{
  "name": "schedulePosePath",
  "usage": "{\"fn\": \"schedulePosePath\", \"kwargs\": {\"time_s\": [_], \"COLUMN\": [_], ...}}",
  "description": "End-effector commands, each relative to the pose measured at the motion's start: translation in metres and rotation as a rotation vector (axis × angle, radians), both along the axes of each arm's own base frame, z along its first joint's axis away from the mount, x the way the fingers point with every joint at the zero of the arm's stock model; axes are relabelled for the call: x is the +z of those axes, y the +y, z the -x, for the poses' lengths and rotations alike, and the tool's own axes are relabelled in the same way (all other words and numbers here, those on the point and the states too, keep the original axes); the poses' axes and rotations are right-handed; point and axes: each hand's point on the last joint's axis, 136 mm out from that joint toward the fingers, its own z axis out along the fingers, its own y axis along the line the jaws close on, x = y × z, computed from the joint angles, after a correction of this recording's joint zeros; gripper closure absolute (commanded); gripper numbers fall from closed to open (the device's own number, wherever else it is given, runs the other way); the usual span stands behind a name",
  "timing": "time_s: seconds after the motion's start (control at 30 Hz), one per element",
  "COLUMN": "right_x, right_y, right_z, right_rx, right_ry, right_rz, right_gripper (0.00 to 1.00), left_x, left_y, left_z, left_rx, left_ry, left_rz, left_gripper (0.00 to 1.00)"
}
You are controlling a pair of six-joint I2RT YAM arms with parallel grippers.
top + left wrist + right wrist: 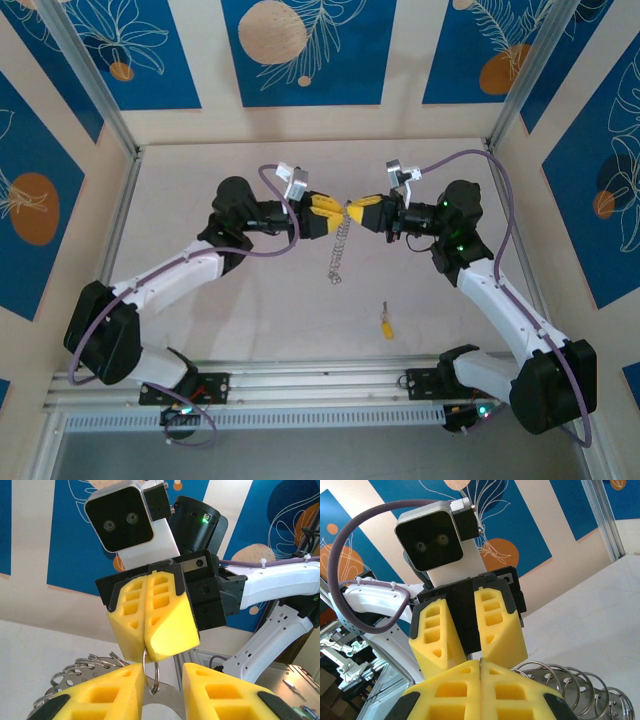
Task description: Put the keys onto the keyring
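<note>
My two grippers meet tip to tip above the middle of the table. The keyring (151, 672), a small steel split ring, is pinched at its top by my right gripper (146, 652), which is shut on it. My left gripper (162, 672) is open, its yellow fingers standing on either side of the ring with a gap between them. From the ring hangs a perforated metal strip with several larger rings (337, 255). In the right wrist view my right gripper (480, 664) is closed tight. One small tool with a yellow-orange handle lies on the table, near the front right.
Several wire rings on the metal strip (570, 685) show beside my right fingers. An aluminium rail (320, 385) runs along the near edge between the arm bases. Patterned walls enclose the pale tabletop (200, 200) on three sides.
</note>
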Motion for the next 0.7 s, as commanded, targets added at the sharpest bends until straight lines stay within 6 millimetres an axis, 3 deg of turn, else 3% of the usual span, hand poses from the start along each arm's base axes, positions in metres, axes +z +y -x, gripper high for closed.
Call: {"fn": "schedulePosePath", "kwargs": {"time_s": [0.0,0.67], "right_x": [0.0077,0.0077], "right_y": [-0.0014,-0.0016], "right_z": [0.0043,0.0010], "right_rx": [0.007,-0.003], "right_ry": [-0.037,-0.031], "right_rz": [-0.013,-0.016], "right_gripper": [1.00,1.00], "left_x": [0.0199,0.0125], "left_y": [-0.0002,-0.0052], "left_z": [0.0053,0.0065], "left_rx": [-0.036,-0.058], "left_ry": [-0.063,-0.048], "left_rz": [0.042,0.030], "left_gripper": [0.74,0.88]}}
